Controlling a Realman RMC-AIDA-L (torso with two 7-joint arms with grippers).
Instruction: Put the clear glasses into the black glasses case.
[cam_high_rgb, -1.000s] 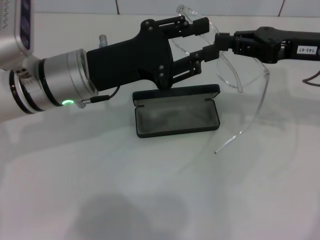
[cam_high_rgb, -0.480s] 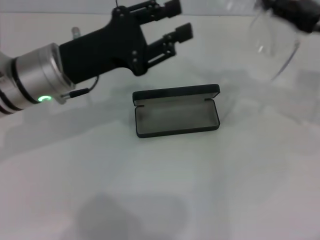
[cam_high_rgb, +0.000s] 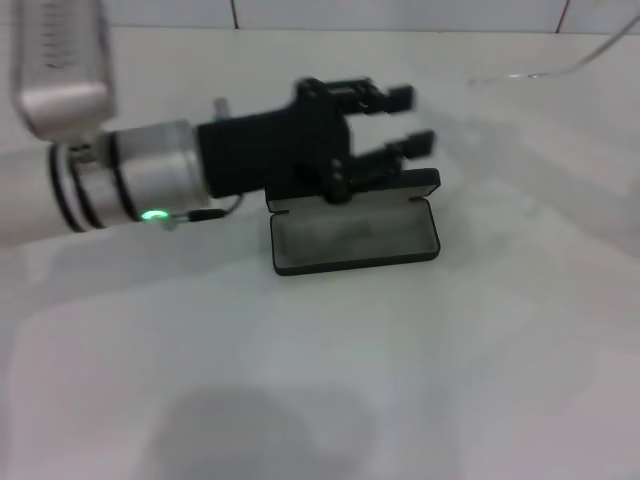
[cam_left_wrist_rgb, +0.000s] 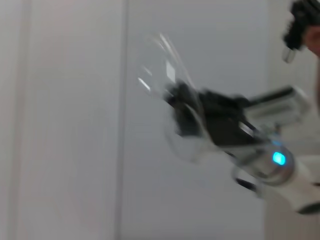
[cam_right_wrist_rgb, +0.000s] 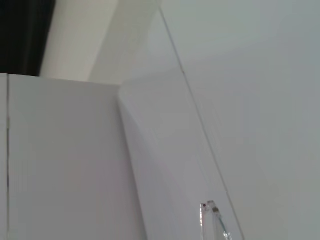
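The black glasses case lies open on the white table, its lid standing up at the back. My left gripper hovers open just above and behind that lid, holding nothing. Of the clear glasses, the head view shows only a thin temple arm at the top right. The left wrist view shows the clear glasses held in the air with my right gripper shut on the lens. A clear temple tip shows in the right wrist view. The right gripper is outside the head view.
The white table stretches in front of the case. A white tiled wall runs behind it. The left arm's silver wrist reaches in from the left side.
The left gripper pulled back from the glasses, then came down over the case's lid. The right arm carried the glasses up and to the right, out of the head view.
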